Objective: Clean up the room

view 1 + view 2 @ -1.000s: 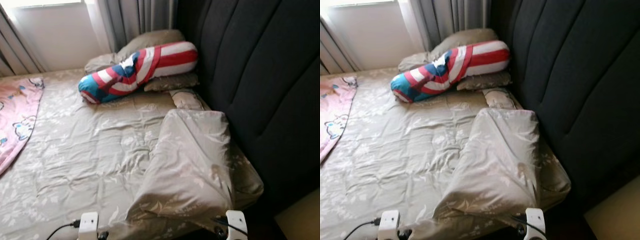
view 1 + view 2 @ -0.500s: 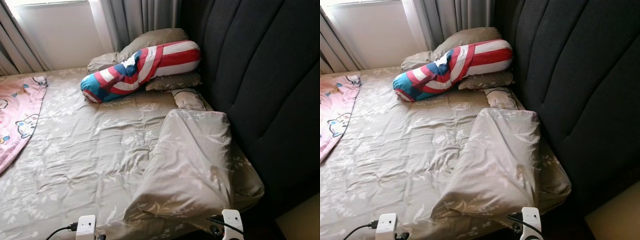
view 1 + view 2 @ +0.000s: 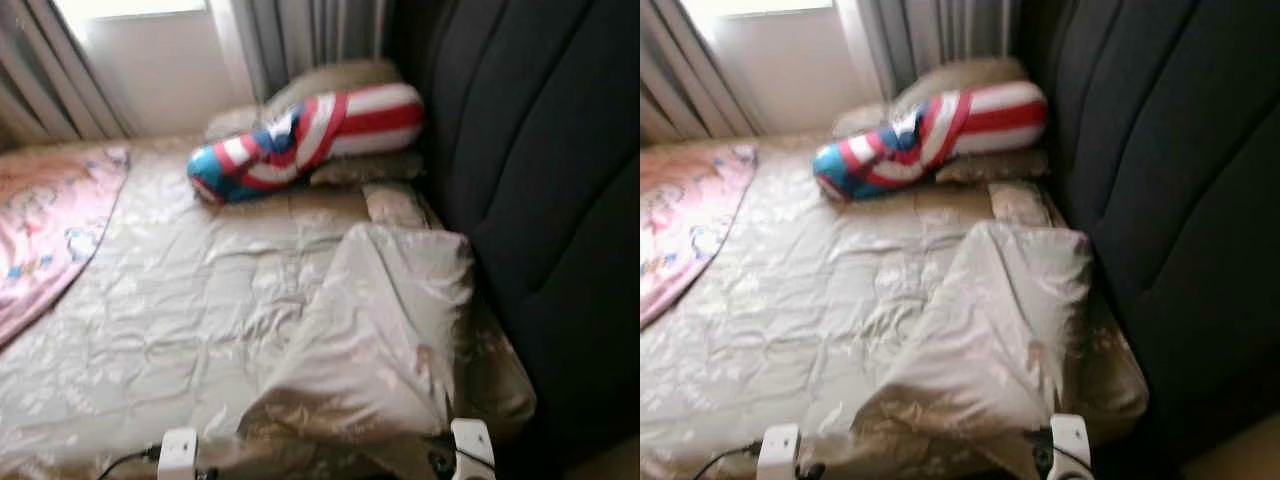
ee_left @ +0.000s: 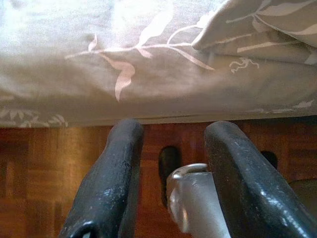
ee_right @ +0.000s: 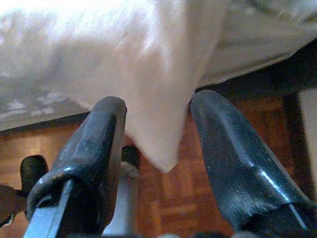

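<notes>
Hanging between the spread fingers of the right gripper (image 5: pixel 158 124), a corner of the beige pillow (image 3: pixel 385 330) droops over the wooden floor (image 5: pixel 173 198), not pinched. The left gripper (image 4: pixel 171 144) also has its fingers apart, just below the edge of the leaf-print sheet (image 3: pixel 200 300). On the bed, the pillow lies at 5 o'clock against the dark headboard (image 3: pixel 540 180); a red, white and blue bolster (image 3: pixel 305 140) sits at 12 o'clock, a pink blanket (image 3: pixel 50 220) at 9.

beige leaf-print pillow (image 3: pixel 375 330) slumped at bed (image 3: pixel 170 320) corner
</notes>
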You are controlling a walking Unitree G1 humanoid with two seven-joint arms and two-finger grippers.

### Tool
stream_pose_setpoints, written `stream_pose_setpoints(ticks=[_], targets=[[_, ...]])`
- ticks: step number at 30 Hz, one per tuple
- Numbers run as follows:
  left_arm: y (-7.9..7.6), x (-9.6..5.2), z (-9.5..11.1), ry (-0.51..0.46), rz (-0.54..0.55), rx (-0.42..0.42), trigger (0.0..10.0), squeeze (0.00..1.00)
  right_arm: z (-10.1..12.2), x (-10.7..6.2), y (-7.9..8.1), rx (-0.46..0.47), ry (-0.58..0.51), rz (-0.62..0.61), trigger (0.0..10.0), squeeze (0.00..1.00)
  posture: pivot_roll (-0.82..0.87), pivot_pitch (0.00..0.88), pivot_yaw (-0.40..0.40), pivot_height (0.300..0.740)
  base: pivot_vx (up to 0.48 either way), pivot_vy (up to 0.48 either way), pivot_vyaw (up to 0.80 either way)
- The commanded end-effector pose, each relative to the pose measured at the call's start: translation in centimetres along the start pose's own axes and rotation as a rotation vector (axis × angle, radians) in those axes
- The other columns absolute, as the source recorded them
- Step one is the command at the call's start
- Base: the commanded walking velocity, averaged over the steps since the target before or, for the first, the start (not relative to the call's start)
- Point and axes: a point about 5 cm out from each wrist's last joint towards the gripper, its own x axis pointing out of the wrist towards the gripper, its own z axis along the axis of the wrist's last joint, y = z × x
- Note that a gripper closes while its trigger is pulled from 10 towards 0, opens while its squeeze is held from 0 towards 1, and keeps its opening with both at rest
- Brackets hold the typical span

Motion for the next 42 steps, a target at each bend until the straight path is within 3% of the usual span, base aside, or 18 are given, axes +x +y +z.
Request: stream_pose_setpoints(ticks=[1,5,18,32,42], targets=[[0.3,-0.1,-0.2,0.004,-0.002,0.016,10.0,0.0,0.1,0.1,0.4,0.015,-0.003,0.005,10.0,0.0,0.01,0.0,-0.006,0.74,0.0,0.0,0.0],[0.1,0.0,0.4,-0.027,-0.013,0.016,10.0,0.0,0.2,0.1,0.5,0.016,-0.009,0.005,10.0,0.0,0.01,0.002,-0.006,0.74,0.0,0.0,0.0],[-1.3,0.6,6.2,-0.269,-0.092,0.054,10.0,0.0,2.4,0.4,0.7,0.032,-0.11,0.018,10.0,0.0,0.0,0.002,-0.012,0.74,0.0,0.0,0.0],[-3.4,0.3,8.2,-0.417,-0.154,0.039,10.0,0.0,2.8,0.4,0.9,0.021,-0.131,0.014,10.0,0.0,0.0,0.005,-0.023,0.74,0.054,0.0,0.0],[-3.8,-0.4,9.5,-0.541,-0.181,0.056,10.0,0.0,7.2,0.2,-0.2,0.08,-0.378,-0.045,10.0,0.0,-0.03,0.0,-0.029,0.74,0.28,0.0,0.0]])
